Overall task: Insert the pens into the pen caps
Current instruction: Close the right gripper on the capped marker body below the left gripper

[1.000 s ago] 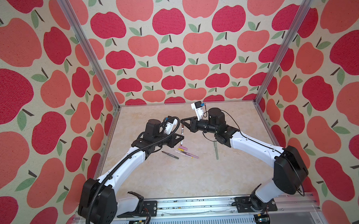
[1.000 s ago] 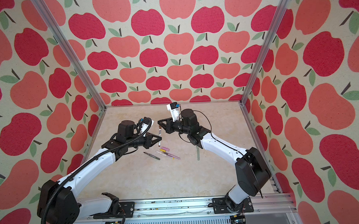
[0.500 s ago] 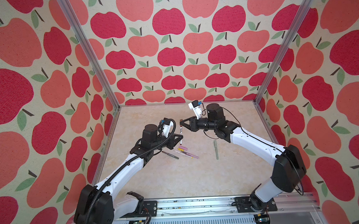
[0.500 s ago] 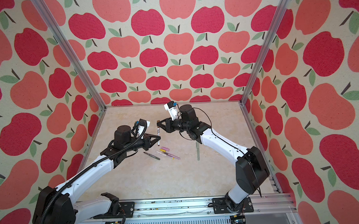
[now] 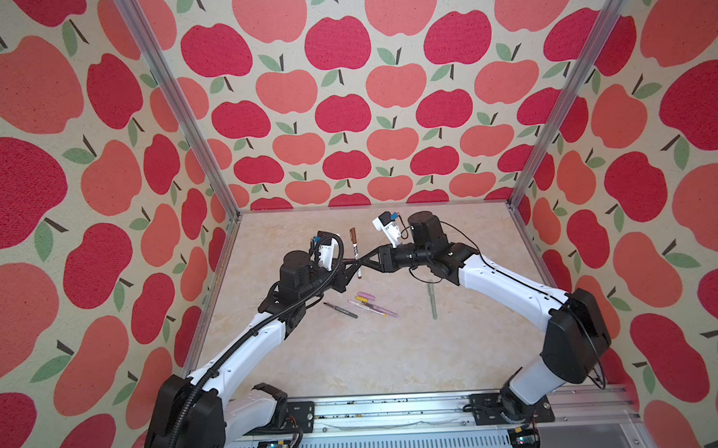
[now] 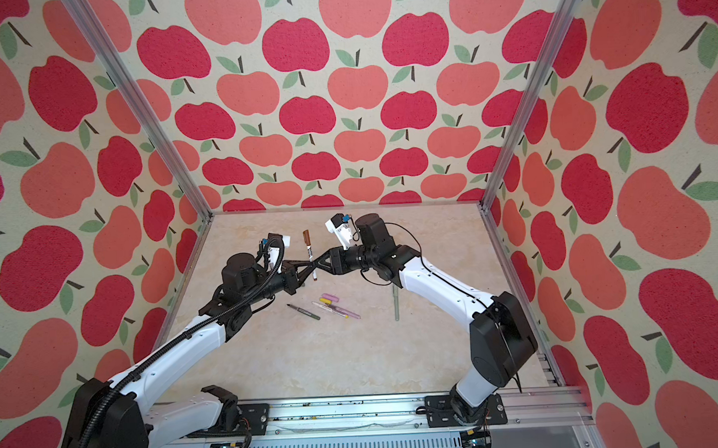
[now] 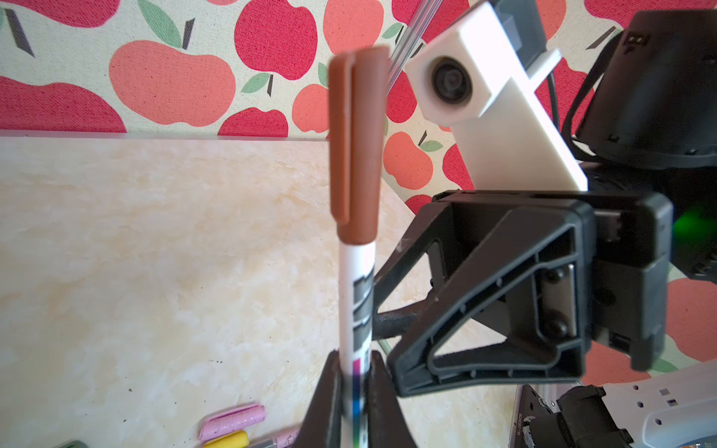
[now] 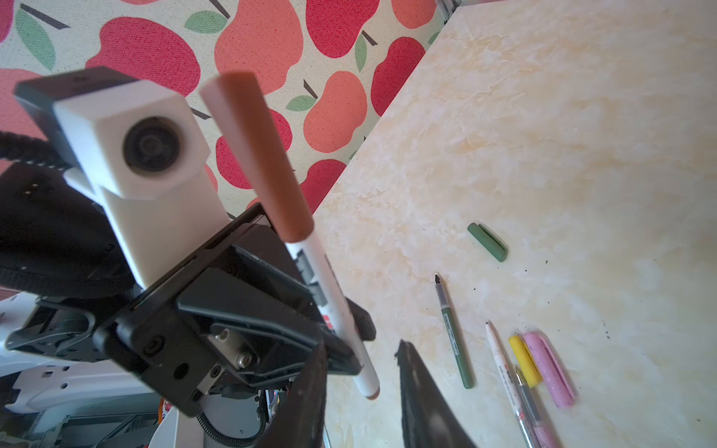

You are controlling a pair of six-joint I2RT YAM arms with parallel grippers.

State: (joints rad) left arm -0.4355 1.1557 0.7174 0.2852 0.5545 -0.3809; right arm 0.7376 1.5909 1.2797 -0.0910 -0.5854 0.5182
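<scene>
The left gripper [image 7: 354, 391] is clamped on the white-and-brown pen [image 7: 356, 294], which stands nearly upright with its brown cap [image 7: 355, 147] seated above the jaws. The right gripper [image 8: 362, 349] sits just beside it, jaws apart, seemingly not touching. Below both, on the table [image 8: 562, 155], lie the uncapped dark green pen [image 8: 454, 333] and the loose dark green cap [image 8: 487, 241].

Left arm [image 5: 246, 354], right arm [image 5: 510, 289]: white link shells, black joint housings. Left carries a ribbed black conduit [image 5: 342, 253]. Wrist cameras [image 7: 450, 83]: white blocks, round dark lens. Jaws: black, triangular ribbed frames; two silver screws [image 8: 243, 362] on a metal plate. Green light [image 7: 694, 229] on right wrist housing.
</scene>
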